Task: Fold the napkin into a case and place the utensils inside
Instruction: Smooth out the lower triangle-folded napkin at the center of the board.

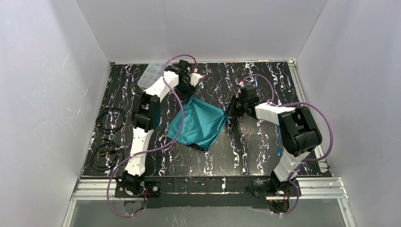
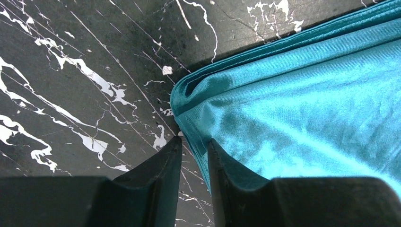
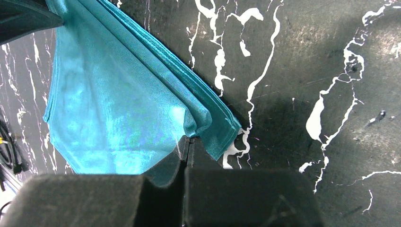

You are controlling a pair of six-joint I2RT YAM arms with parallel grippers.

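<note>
Napkin (image 1: 198,123) folded in layers, lying mid-way across table (image 1: 255,151) between my 2 arms. My left gripper (image 2: 195,144): jaws parted by narrow gap, nothing pinched; far corner of cloth just ahead, 1 finger (image 2: 231,179) overlapping hem. My right gripper (image 3: 187,142): jaws closed tight on right corner of cloth, layers bunched at pinch.

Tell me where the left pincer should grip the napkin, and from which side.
Grip the napkin at its layered corner, where the hems stack into a firm edge. Come in from the table side, probably sliding one finger under the layers, since the cloth lies flat. The left pincer stands at that corner.
</note>
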